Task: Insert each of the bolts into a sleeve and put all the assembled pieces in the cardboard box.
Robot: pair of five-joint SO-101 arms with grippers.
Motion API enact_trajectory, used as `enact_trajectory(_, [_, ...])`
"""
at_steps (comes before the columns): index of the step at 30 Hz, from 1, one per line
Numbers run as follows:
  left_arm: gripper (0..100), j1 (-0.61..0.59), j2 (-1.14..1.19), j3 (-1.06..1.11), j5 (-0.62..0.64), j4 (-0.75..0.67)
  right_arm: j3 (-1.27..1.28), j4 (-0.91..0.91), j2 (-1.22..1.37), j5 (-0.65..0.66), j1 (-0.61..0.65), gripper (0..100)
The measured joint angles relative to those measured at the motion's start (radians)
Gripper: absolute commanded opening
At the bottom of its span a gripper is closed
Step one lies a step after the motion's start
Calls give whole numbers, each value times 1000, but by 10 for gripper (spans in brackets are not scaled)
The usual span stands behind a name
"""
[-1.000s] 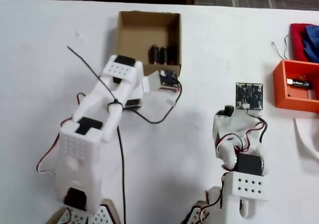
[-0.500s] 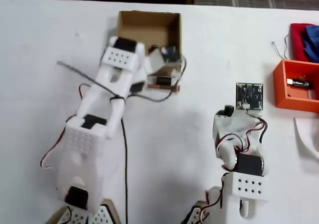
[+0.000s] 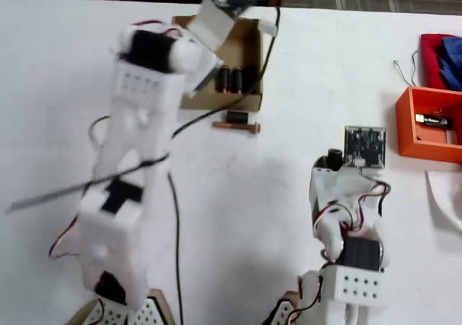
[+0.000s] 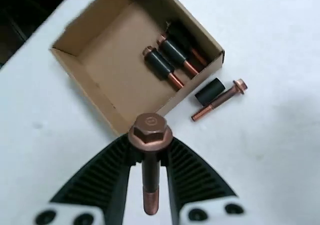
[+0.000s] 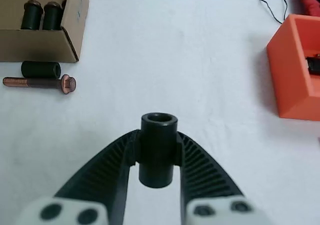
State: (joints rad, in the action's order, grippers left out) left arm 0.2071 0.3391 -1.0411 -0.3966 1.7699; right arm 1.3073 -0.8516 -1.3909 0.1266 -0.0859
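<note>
The left pincer is squeezed shut on a copper bolt, with the bolt's head up by the tips. It hangs in the air near the cardboard box. Inside the box, bolts in sleeves lie side by side. Just outside the box, on the white surface, a loose bolt lies right beside a loose sleeve. The right pincer is closed on a black sleeve, and the sleeve's hole shows at its end.
</note>
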Motion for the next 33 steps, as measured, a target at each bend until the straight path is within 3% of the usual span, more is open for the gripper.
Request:
enact_trajectory(7, [25, -57, -583, 560, 98, -38, 130, -31, -318, 0, 0, 21])
enact_trajectory(14, [25, -86, -1175, 1332, 213, -551, 137, -54, -382, 0, 48, 21])
enact_trajectory(17, [25, -84, -1349, 1582, 229, -669, 150, -54, -382, 0, 54, 21])
enact_trajectory(24, [26, -91, -1683, 1866, 235, -713, 189, -40, -381, 0, 63, 21])
enact_trajectory(27, [26, -161, -1786, 1956, 235, -738, 201, -32, -381, 0, 69, 21])
enact_trajectory(30, [25, -219, -1841, 2021, 252, -812, 201, -20, -381, 0, 126, 21])
enact_trajectory(33, [25, -232, -1852, 2064, 354, -918, 201, 44, -381, 0, 227, 21])
